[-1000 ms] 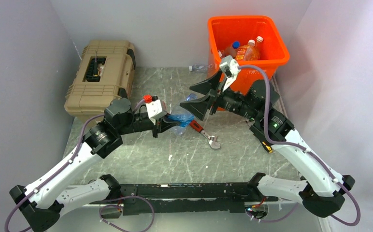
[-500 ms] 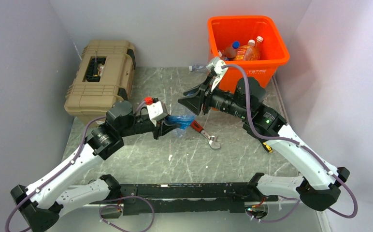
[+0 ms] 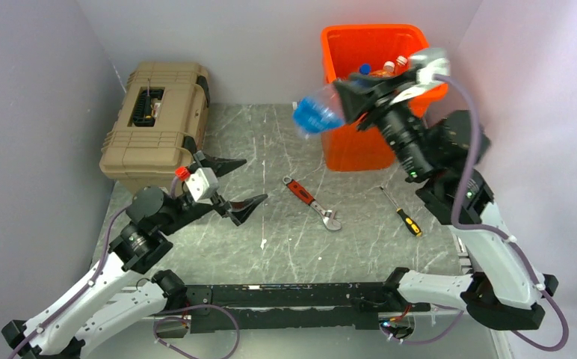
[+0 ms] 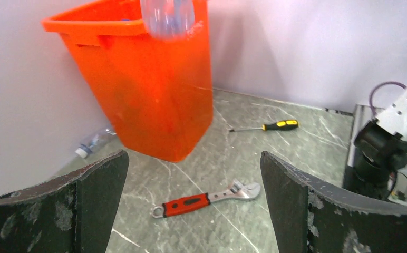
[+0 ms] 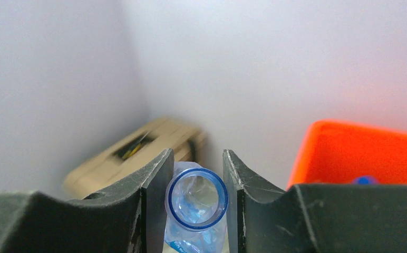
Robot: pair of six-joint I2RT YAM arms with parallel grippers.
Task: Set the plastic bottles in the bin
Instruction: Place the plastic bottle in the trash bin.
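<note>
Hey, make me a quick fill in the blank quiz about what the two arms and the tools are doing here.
The right gripper is shut on a clear bottle with a ____ label.
The left gripper stands ____, holding nothing.
The wrench on the table has a ____ handle.
The bin is coloured ____.
Missing words: blue, open, red, orange.
</note>
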